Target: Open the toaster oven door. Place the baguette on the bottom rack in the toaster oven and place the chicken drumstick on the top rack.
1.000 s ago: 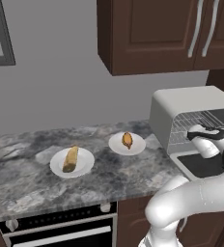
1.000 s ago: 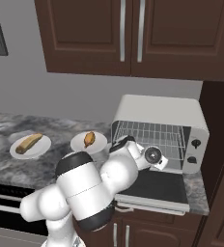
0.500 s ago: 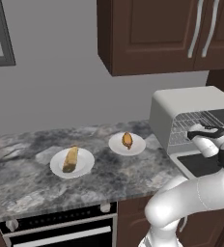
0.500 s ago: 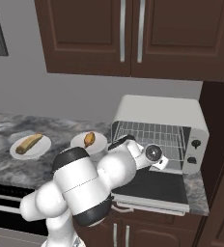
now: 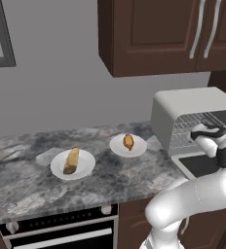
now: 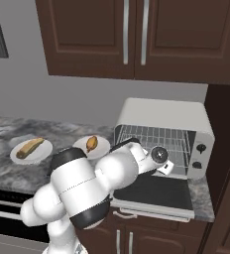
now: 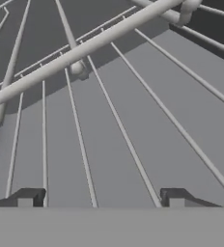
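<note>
Over the last second little shifts: the toaster oven door (image 6: pixel 154 192) was already lying flat and stays so; the hand has crept slightly further toward the mouth of the toaster oven (image 6: pixel 162 137); the gripper (image 7: pixel 100 198) spreads its jaws a touch wider and holds nothing, its two dark tips standing well apart over the wires of a rack. In the hand view a thick grey bar crosses the top above thinner wires (I cannot say from there which rack it is). My reading: the opening step is done and both loading steps are still to come; the hand must leave the oven and go for the food.

Counted: one oven; one door; two racks, the top rack (image 6: pixel 159 135) above the bottom rack (image 6: pixel 174 158); two white plates; one baguette (image 5: pixel 71 161) on the left plate (image 5: pixel 85 168); one chicken drumstick (image 5: pixel 128 141) on the right plate (image 5: pixel 139 147), which sits nearer the oven; neither is touched.
</note>
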